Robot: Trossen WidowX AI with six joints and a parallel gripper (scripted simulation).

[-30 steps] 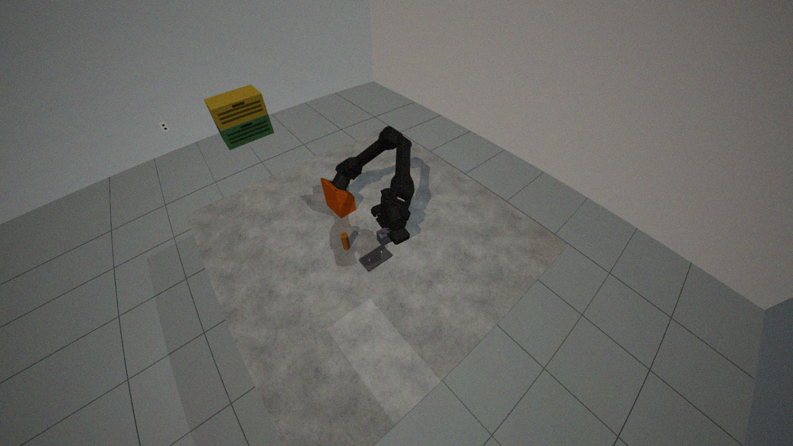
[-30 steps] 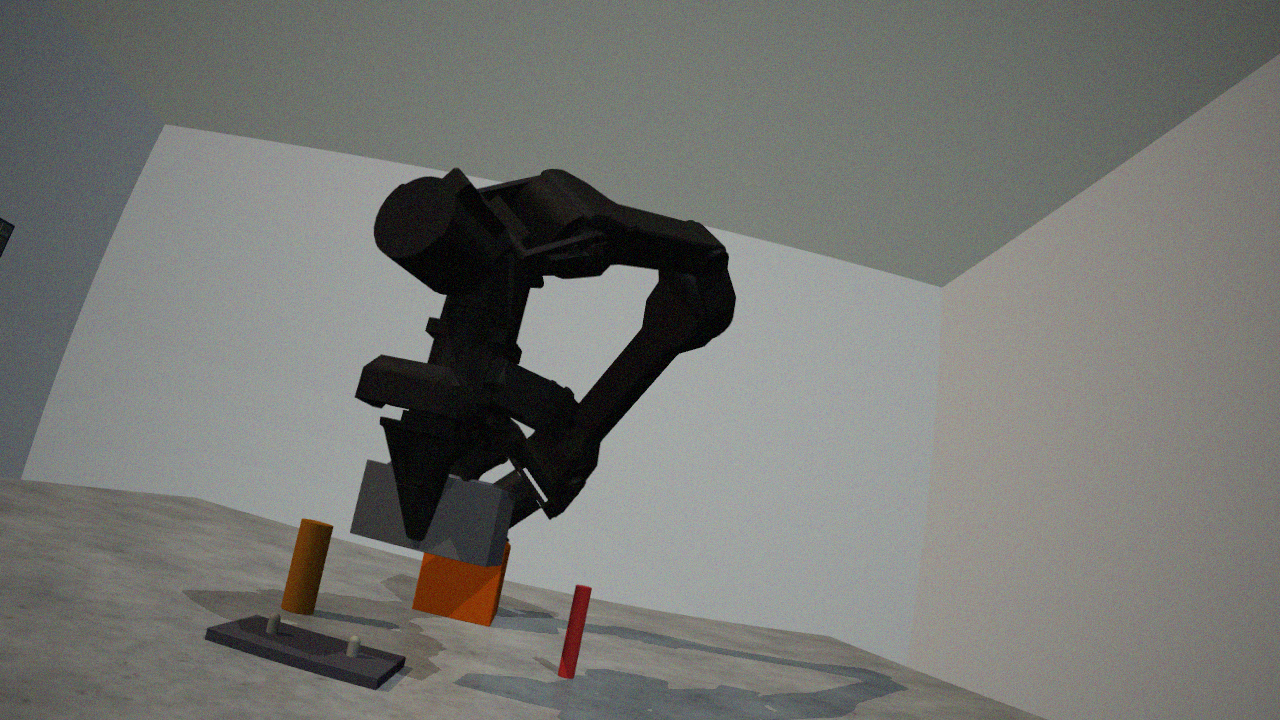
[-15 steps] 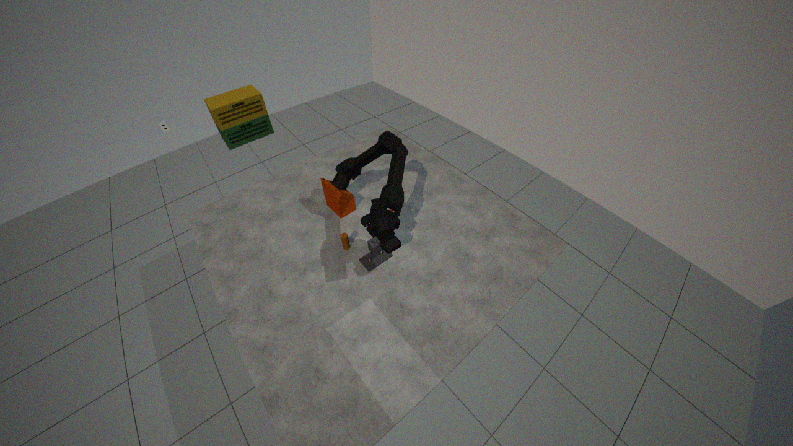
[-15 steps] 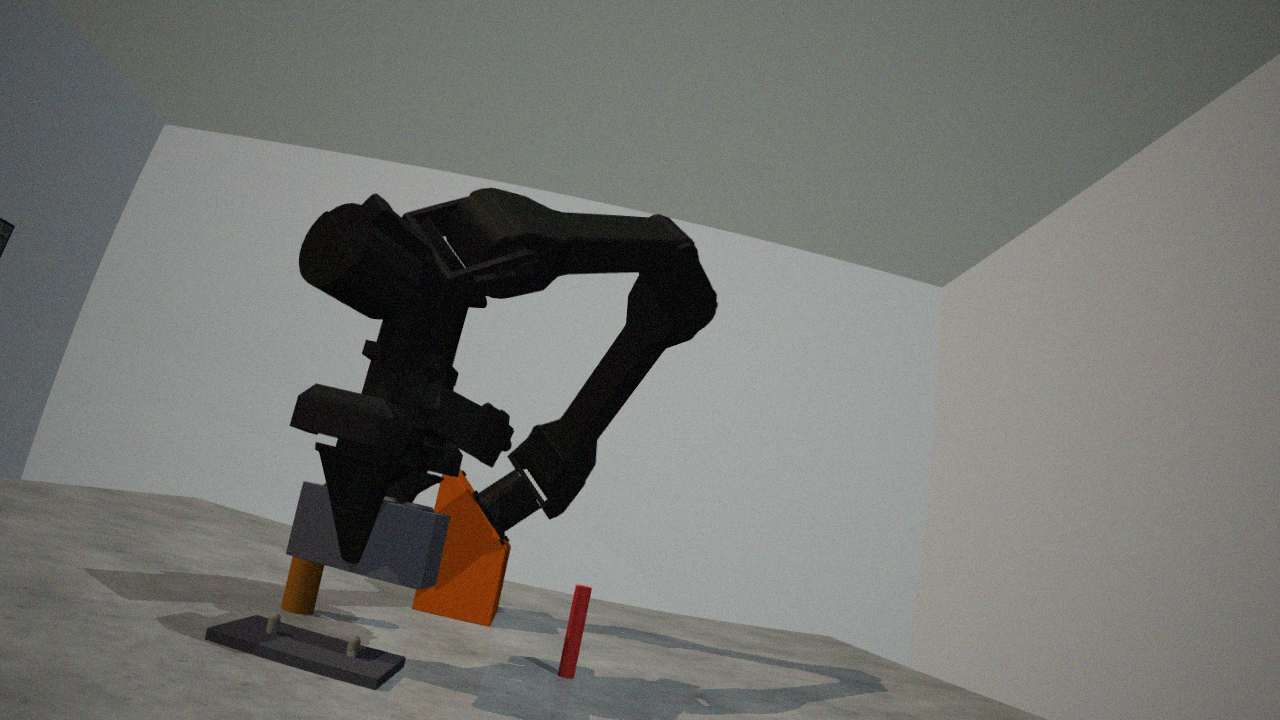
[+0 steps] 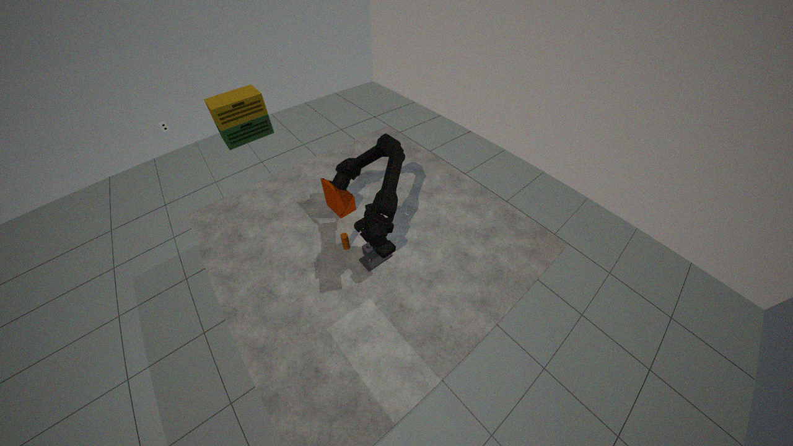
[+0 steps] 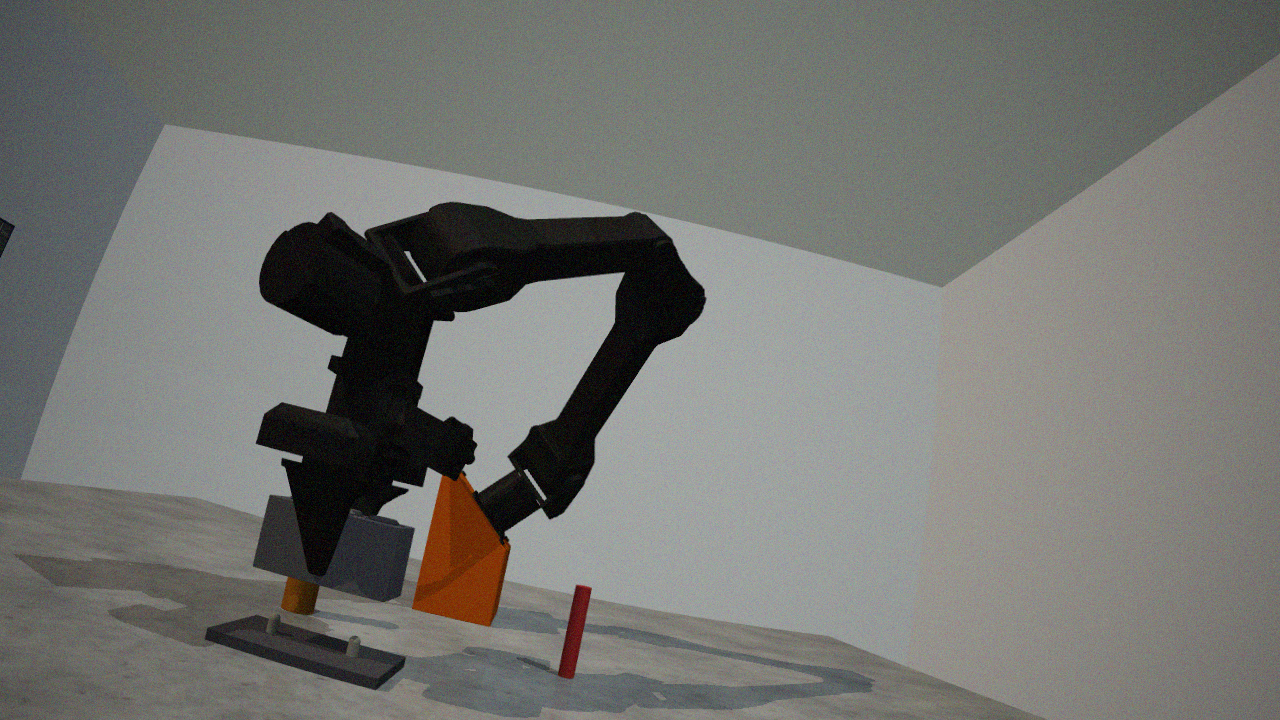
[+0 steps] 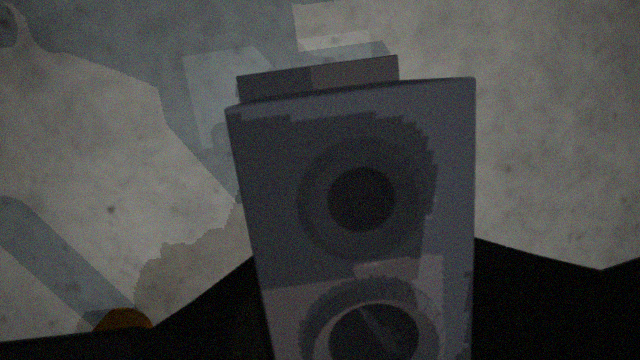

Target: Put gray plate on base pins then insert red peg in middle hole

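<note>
My gripper (image 6: 327, 562) is shut on the gray plate (image 6: 380, 557) (image 7: 275, 200), a thick block held roughly level in the air. One black finger crosses its near side in the exterior view. The dark base (image 6: 308, 648) (image 5: 368, 264) (image 7: 355, 73) lies on the floor below the plate, with a gap between them. Its two pale pins (image 6: 273, 624) (image 6: 353, 645) stand bare. In the wrist view the base's end shows past the plate's far edge, and two round openings show in the plate. The red peg (image 6: 574, 631) stands upright to the right of the base, apart from it.
An orange-yellow cylinder (image 5: 345, 241) (image 6: 299, 597) (image 7: 123, 320) stands close beside the base, partly hidden by the plate in the exterior view. The orange wedge (image 5: 338, 201) (image 6: 465, 573) under the arm stands farther back. A yellow and green box (image 5: 239, 116) is far off.
</note>
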